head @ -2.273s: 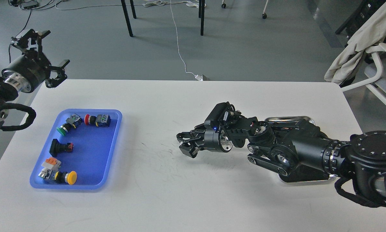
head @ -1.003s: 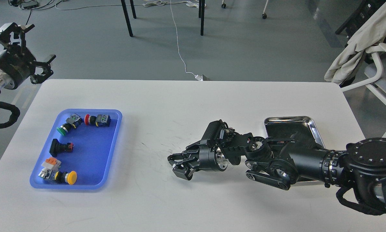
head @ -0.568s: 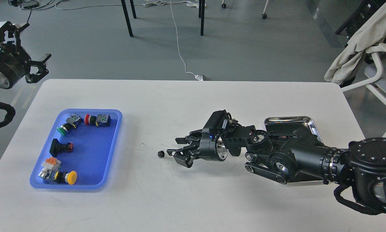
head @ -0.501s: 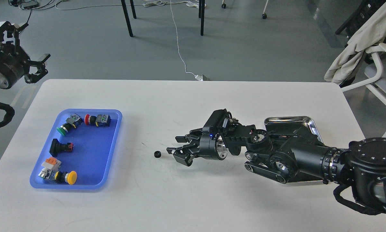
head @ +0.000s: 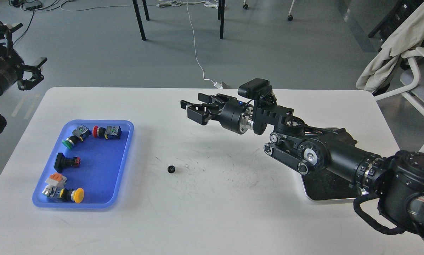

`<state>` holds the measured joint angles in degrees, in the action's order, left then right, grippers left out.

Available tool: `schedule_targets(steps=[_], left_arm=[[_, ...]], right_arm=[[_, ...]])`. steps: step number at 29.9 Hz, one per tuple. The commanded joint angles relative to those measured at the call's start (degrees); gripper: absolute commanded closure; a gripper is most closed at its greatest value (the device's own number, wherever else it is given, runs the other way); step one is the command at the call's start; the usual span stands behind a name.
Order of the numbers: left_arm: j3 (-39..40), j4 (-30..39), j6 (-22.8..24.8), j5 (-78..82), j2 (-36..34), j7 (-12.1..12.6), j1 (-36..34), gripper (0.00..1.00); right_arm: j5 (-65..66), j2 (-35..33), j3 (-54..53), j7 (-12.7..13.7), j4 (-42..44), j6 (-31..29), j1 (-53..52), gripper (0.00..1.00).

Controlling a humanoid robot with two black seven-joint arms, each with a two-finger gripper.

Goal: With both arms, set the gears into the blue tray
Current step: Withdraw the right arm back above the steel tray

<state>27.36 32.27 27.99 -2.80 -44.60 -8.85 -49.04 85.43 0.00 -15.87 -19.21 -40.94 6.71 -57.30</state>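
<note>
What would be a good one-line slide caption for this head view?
A lone gear lies on the white table between the blue tray and the raised, open right gripper.

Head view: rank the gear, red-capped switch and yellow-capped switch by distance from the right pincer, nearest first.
From the right pincer:
1. Gear, on the bare table between pincer and blue tray.
2. Red-capped switch, at the tray's far end.
3. Yellow-capped switch, at the tray's near end.

Bright even light, soft faint shadows, sharp focus, little glare
</note>
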Motion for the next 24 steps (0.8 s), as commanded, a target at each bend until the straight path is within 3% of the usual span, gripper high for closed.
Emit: schedule_targets(steps=[1,5,11,13,16,18,24], left_arm=[[-0.8,-0.7,0.0,2.0,-0.7,-0.5,-0.4,0.01],[-1.0,-0.7,0.0,7.8,-0.7,-1.0,-3.1,0.01],[-2.3,-1.2,0.0,12.6,-0.2,-1.8,-4.6,0.01],[-2.5,-0.8,0.0,12.8,-0.1,-4.2,-4.8,0.01],[-4.2,-1.2,0.0,16.4,-0.1,-14.2,-4.3,0.01],[-5.9,-0.5,0.0,20.6,0.0,-19.1,-4.6,0.01],[-6.3,0.1,0.0,31.1,0.5,-19.1,-6.1,0.01]], right_arm=[[-9.1,0.0,-4.8,3.0,0.0,0.1,-0.3,0.22],[-14.6,0.0,-7.3,3.7,-0.1,2.7,-0.1,0.15],[-19.5,0.0,-10.7,3.7,-0.2,4.0,0.0,0.13],[-23.1,0.0,-12.9,3.8,-0.1,3.9,0.0,0.11],[-30.6,-1.7,-13.7,4.8,0.0,3.9,0.1,0.11],[-35.0,-3.6,-13.7,5.0,-0.1,4.0,0.1,0.1],[-47.6,-9.0,-14.0,7.4,0.1,3.9,0.9,0.07]])
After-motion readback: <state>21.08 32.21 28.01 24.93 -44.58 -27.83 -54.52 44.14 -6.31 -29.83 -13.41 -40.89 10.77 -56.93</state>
